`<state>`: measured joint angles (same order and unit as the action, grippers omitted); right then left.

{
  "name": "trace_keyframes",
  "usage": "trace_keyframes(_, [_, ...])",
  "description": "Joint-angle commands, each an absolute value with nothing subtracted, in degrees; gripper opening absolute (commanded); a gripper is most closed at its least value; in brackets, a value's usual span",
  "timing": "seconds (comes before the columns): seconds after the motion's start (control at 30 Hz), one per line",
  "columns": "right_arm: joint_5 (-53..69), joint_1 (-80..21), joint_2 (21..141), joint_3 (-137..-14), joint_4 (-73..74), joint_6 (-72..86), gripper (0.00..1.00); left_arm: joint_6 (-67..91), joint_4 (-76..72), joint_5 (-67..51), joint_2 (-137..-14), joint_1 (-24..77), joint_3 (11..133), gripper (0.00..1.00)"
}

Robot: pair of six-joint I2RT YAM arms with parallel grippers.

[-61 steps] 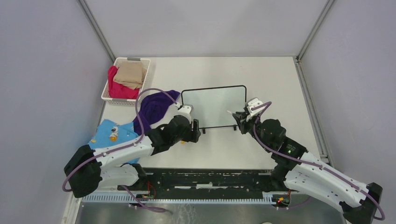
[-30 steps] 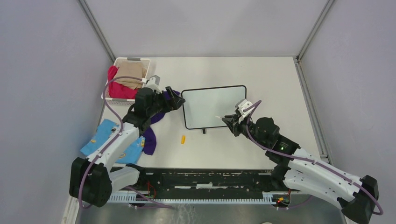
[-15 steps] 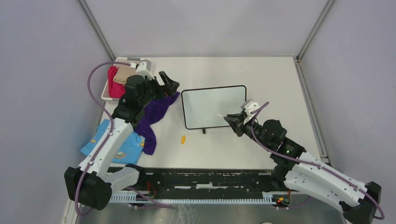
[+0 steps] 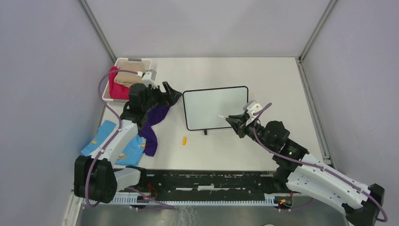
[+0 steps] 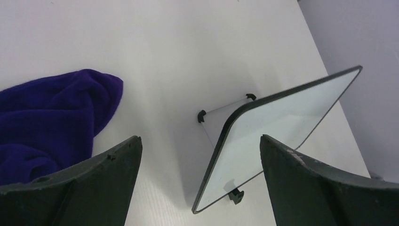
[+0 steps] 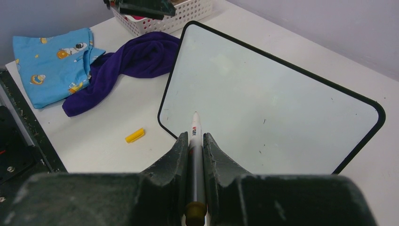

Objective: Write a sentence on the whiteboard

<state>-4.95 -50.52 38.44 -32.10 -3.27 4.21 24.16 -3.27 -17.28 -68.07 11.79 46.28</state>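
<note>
The whiteboard (image 4: pixel 214 106) stands tilted on the table and its face is blank; no orange sentence shows on it. It also shows in the left wrist view (image 5: pixel 282 117) and the right wrist view (image 6: pixel 273 108). My right gripper (image 4: pixel 236 121) is shut on a white marker (image 6: pixel 195 134), whose tip hovers at the board's lower right part (image 4: pixel 219 116). My left gripper (image 4: pixel 172 92) is open and empty, raised just left of the board above a purple cloth (image 4: pixel 153 117). In its own view the left gripper (image 5: pixel 200 141) frames the board's edge.
A yellow marker cap (image 4: pixel 184 140) lies on the table in front of the board, also in the right wrist view (image 6: pixel 134 135). A white basket (image 4: pixel 117 61) holding red and tan cloths stands at the back left. A blue printed cloth (image 4: pixel 106 141) lies at the front left.
The left arm has left the board's front edge, swung up-left toward the basket, then come slightly back toward the board. The right gripper carried the marker left over the board and now holds still.
</note>
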Motion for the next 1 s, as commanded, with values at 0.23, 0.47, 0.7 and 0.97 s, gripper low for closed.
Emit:
trace_keyframes(0.23, [-2.58, -50.72, 40.78, -33.39, -10.84, 6.95, 0.00, 22.70, -25.19, -44.16, -83.06, 11.18, 43.52, 0.93])
trace_keyframes(0.47, [-2.37, -50.71, 42.12, -34.77, -9.95, 6.26, 0.00, 26.16, -35.38, -54.39, -89.88, 11.16, 42.41, 0.88])
trace_keyframes(0.7, [-1.42, -50.71, 43.73, -35.07, -10.78, 6.33, 0.00, 25.36, -37.89, -55.47, -88.35, 11.16, 39.74, 0.86])
trace_keyframes(0.97, [-0.41, -50.74, 44.68, -35.68, -11.24, 6.86, 0.00, 24.52, -38.75, -57.17, -91.26, 11.15, 39.43, 0.71])
